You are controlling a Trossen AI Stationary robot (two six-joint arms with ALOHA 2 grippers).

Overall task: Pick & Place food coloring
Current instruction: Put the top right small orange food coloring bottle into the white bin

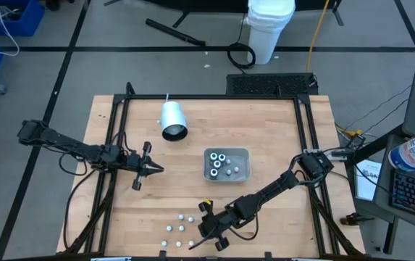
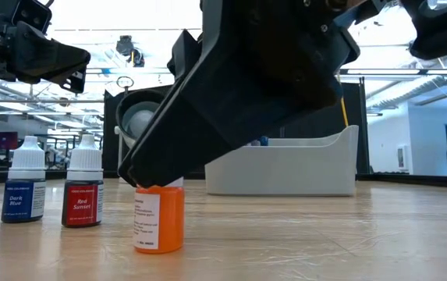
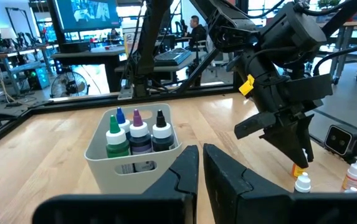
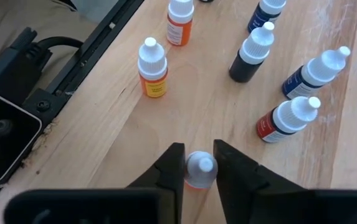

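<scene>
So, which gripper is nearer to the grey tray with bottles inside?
Left. The left gripper hangs to the left of the grey tray, with bare table between them. The right gripper is lower down near the table's front edge, closed around an orange bottle.

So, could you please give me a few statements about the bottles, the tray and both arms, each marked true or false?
1. The right gripper has its jaws on either side of the cap of an orange bottle standing on the table. True.
2. The grey tray holds no bottles. False: several bottles stand in it, including a green bottle and a purple one.
3. The left gripper is shut and holds nothing, to the left of the tray. True.
4. The white cylinder stands upright. False: it lies on its side.
5. The Red Sunset bottle has tipped over. False: it stands upright beside the Dark Blue bottle.
</scene>
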